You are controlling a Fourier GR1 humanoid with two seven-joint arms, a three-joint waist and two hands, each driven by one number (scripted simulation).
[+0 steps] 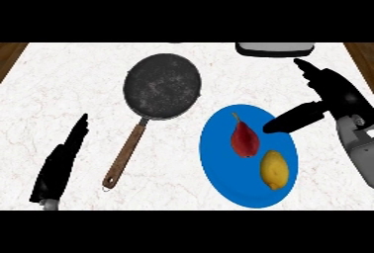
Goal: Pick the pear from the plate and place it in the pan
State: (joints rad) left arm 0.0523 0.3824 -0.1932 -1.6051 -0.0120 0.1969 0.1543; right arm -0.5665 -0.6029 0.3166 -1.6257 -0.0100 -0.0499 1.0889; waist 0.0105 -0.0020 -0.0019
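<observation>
Pear (245, 139) lay red on the blue plate (219, 168), stem toward the plate's far edge, a lemon (274, 169) just beside it on the near side; my right hand (332, 101) hovered at the plate's right rim, fingers spread apart, thumb tip near the fruit, nothing held; my left hand (60, 165) rested open, well left of the plate. Judgement: I needed to lower over the pear's body, close across its width clear of the lemon, then carry left to the pan (162, 86) beyond the plate's far-left edge.
</observation>
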